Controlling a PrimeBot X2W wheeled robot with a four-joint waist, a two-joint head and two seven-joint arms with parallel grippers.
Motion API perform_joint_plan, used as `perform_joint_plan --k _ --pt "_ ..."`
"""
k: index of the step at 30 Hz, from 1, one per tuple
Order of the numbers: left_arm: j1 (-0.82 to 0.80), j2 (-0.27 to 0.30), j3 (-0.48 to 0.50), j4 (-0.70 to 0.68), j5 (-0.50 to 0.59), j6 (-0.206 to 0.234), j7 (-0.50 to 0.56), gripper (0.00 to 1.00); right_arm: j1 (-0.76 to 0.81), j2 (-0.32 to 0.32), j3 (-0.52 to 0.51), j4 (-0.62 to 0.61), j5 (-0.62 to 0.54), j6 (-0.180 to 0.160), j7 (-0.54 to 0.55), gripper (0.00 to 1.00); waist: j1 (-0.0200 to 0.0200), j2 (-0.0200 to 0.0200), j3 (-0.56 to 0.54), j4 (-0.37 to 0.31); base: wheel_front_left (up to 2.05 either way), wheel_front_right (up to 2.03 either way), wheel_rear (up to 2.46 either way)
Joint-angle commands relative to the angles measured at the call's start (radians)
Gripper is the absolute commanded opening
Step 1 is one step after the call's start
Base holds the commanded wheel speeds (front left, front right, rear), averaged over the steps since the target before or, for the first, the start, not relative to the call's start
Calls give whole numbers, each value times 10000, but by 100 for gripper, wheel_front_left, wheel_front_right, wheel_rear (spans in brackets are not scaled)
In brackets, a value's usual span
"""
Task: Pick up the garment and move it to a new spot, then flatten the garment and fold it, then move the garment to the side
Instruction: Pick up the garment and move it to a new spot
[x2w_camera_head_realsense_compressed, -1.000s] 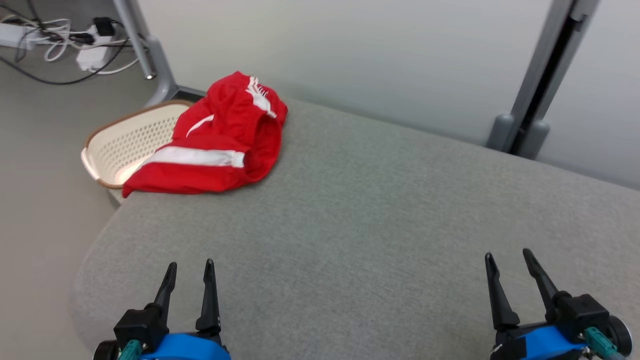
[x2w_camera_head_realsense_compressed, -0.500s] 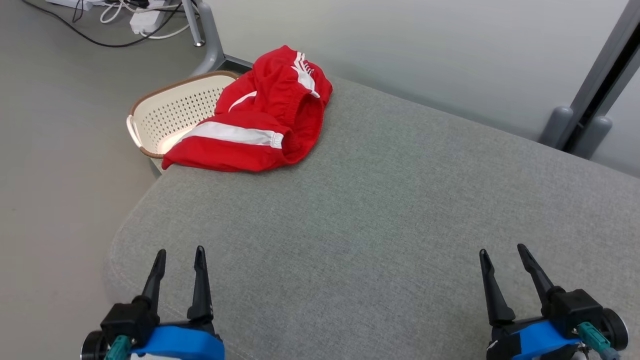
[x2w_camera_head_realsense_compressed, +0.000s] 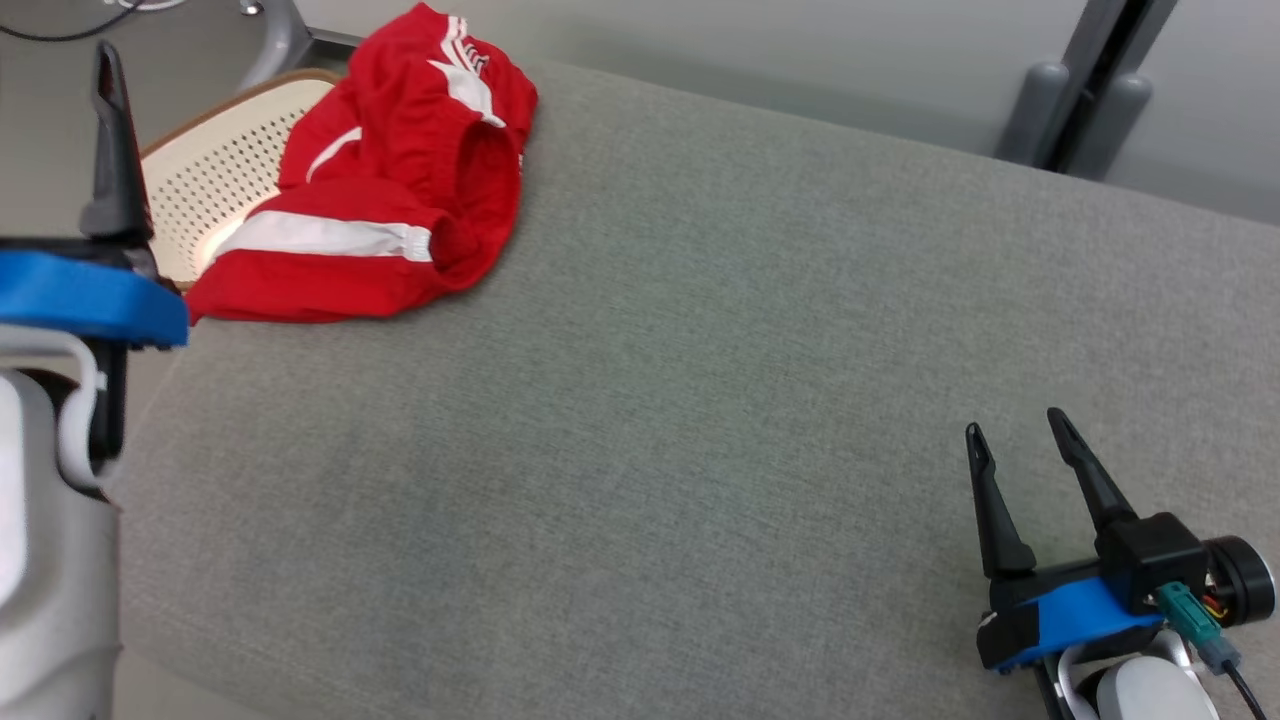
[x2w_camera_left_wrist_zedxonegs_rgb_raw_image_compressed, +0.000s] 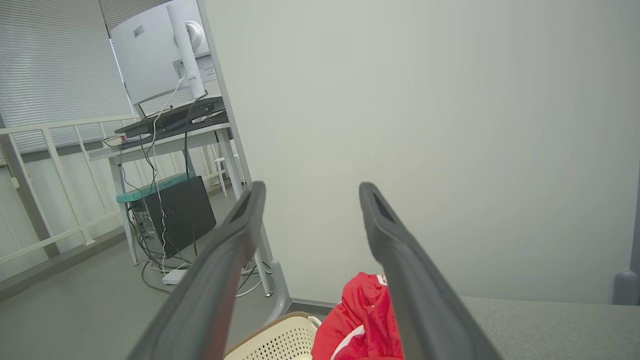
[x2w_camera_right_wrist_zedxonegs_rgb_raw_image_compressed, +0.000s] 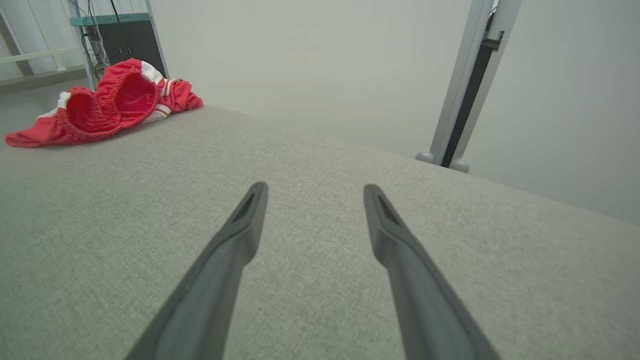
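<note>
1. Change: the left gripper (x2w_camera_left_wrist_zedxonegs_rgb_raw_image_compressed: 312, 190) has lifted off the near edge. In the head view it now stands high at the left, one finger up beside the basket (x2w_camera_head_realsense_compressed: 195, 175). The camera has swung too, so the new framing is not the cloth moving.
2. The garment (x2w_camera_head_realsense_compressed: 380, 200) sits as before, crumpled at the far left corner of the grey cushion (x2w_camera_head_realsense_compressed: 700, 350), its left hem hanging over the left edge above the basket.
3. Left pincer: fingers fully spread, nothing between them. The right gripper (x2w_camera_head_realsense_compressed: 1013, 425) is the same, empty, low over the near right corner.
4. My read: the reach for the pick-up is just starting, and nothing is grasped yet.
5. Edge risk: a loose pinch on the overhang could tip the garment into the basket, so take it cushion-side.
6. Room: bare fabric runs from the garment across the middle to the right edge. The post (x2w_camera_head_realsense_compressed: 1080, 100) stands behind the far right corner.
</note>
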Motion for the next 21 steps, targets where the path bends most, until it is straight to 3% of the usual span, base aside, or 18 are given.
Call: perform_joint_plan --k 1,7,21 --pt "-555 195 -71 353 -177 -69 424 100 -210 -46 -21 -66 -123 1 -35 100 -2 0 201 -162 0 0 0" --pt "-1925 740 -453 1950 -909 -165 1906 100 -695 -42 97 -184 -471 1 -35 100 -2 0 1062 -844 0 0 0" --pt "-2002 944 -2684 4359 -2588 -161 3078 100 -1124 -50 160 -329 -813 1 -21 100 -2 0 2598 -1527 0 0 0"
